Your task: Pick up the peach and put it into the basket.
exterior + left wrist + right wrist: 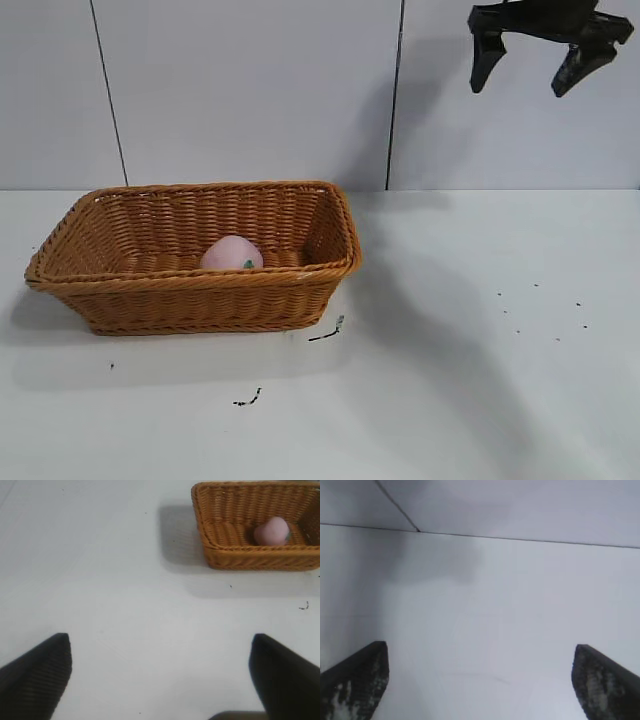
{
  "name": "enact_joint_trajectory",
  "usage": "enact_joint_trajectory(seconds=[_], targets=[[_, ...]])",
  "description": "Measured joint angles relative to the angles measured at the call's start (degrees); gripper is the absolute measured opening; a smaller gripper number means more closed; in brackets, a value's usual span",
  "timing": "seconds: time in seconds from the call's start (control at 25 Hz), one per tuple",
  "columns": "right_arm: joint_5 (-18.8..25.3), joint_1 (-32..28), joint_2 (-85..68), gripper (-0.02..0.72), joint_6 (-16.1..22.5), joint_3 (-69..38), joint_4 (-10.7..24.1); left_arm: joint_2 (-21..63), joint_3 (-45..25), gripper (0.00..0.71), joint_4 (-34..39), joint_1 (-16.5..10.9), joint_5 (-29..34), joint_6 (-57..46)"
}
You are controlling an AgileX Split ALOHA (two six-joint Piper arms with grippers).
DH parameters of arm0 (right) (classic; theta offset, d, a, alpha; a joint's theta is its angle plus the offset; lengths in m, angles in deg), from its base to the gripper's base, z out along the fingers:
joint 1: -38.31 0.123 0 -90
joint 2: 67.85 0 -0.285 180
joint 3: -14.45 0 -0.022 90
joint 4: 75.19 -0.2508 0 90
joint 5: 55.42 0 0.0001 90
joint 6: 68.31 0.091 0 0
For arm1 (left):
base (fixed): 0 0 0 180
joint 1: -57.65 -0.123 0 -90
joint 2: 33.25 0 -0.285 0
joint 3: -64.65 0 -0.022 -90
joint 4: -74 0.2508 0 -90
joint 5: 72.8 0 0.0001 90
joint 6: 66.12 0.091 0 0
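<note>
The pale-pink peach (231, 253) lies inside the orange-brown wicker basket (190, 298) at the left of the table, near the basket's middle. Both also show in the left wrist view, the peach (271, 531) inside the basket (260, 560). My right gripper (528, 80) is open and empty, raised high at the upper right, far from the basket. In its own view (480, 680) the fingers stand wide apart over bare table. My left gripper (160, 675) is open and empty over bare table, well away from the basket; it is out of the exterior view.
The white table (480, 380) carries small dark specks in front of the basket (327, 333) and at the right (540, 310). A grey panelled wall (250, 90) stands behind the table.
</note>
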Motion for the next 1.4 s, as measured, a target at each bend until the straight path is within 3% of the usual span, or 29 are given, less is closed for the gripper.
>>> enact_joint_trajectory(seconds=[0.16,0.36,0.92,1.2,1.4], targets=[[-0.1,0.0,-5.0,0.696,0.0,-4.6,0.0,0.0,0.0,0.693,0.0,0.0,0.0,0.0],[-0.1,0.1,-17.9,0.696,0.0,-18.2,0.0,0.0,0.0,0.693,0.0,0.0,0.0,0.0],[0.0,0.1,-69.4,0.696,0.0,-76.7,0.2,0.0,0.0,0.693,0.0,0.0,0.0,0.0],[-6.5,0.1,-94.6,0.696,0.0,-99.3,1.1,0.0,0.0,0.693,0.0,0.0,0.0,0.0],[-8.6,0.1,-111.8,0.696,0.0,-106.9,0.9,0.0,0.0,0.693,0.0,0.0,0.0,0.0]])
